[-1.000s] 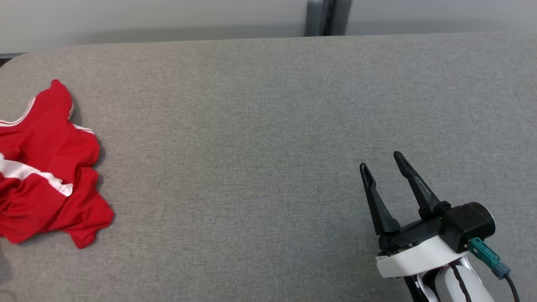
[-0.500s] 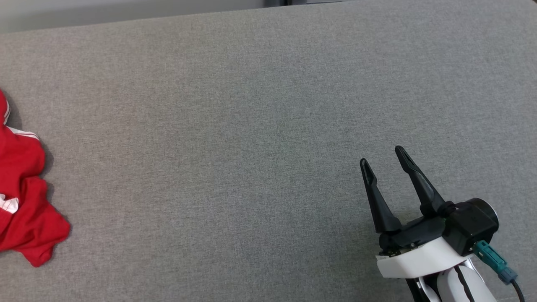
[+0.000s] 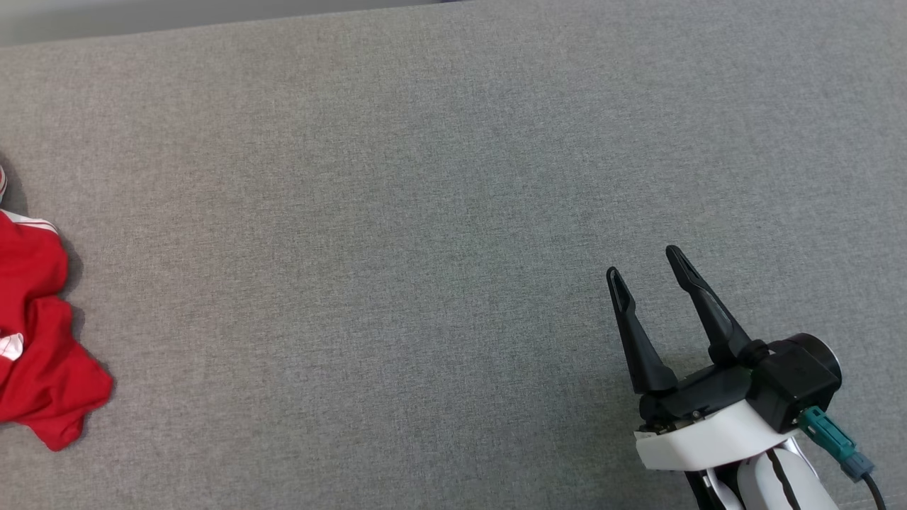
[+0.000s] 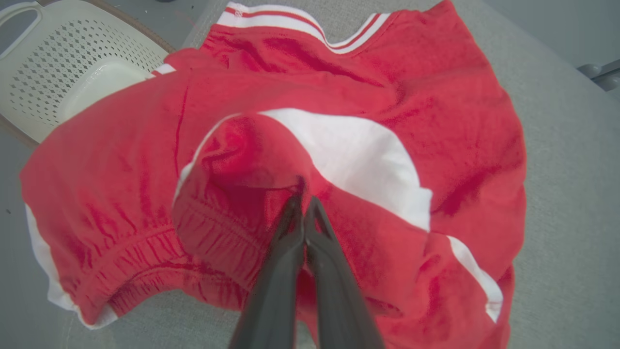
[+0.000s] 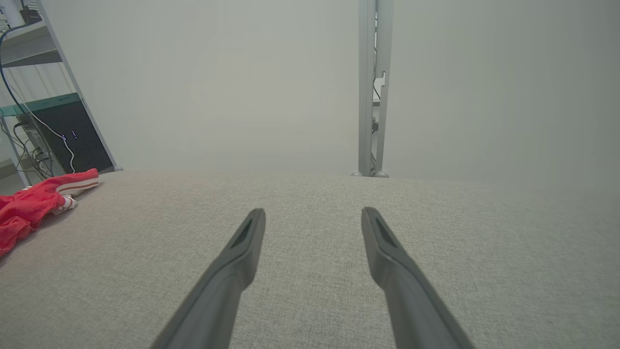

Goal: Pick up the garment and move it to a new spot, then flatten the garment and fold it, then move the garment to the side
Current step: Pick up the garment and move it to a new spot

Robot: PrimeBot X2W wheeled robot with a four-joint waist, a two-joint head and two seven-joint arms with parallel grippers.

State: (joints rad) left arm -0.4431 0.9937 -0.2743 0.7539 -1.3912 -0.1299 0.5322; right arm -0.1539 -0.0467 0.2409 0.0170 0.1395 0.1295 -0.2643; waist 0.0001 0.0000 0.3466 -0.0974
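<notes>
The garment (image 4: pixel 310 145) is a crumpled red piece with white stripes and trim, lying on the grey padded surface. In the left wrist view my left gripper (image 4: pixel 305 194) is shut, its two dark fingers pinching a raised fold of the red cloth beside the broad white stripe. The head view catches just the garment's (image 3: pixel 35 340) right part at the far left edge. My right gripper (image 3: pixel 643 265) hovers open over bare grey fabric at the lower right, far from the cloth. In the right wrist view the garment (image 5: pixel 34 206) lies at the far left, well away from that gripper (image 5: pixel 314 215).
The grey cushioned surface (image 3: pixel 425 212) stretches wide between the garment and my right gripper. A white perforated plastic basket (image 4: pixel 58 72) stands just off the surface's end beyond the garment. A metal post (image 5: pixel 372 87) and a shelf with cables (image 5: pixel 43 126) stand behind.
The head view has swung right and down, sliding the garment toward the left edge. My left gripper has closed on the cloth. The right gripper has held still.
</notes>
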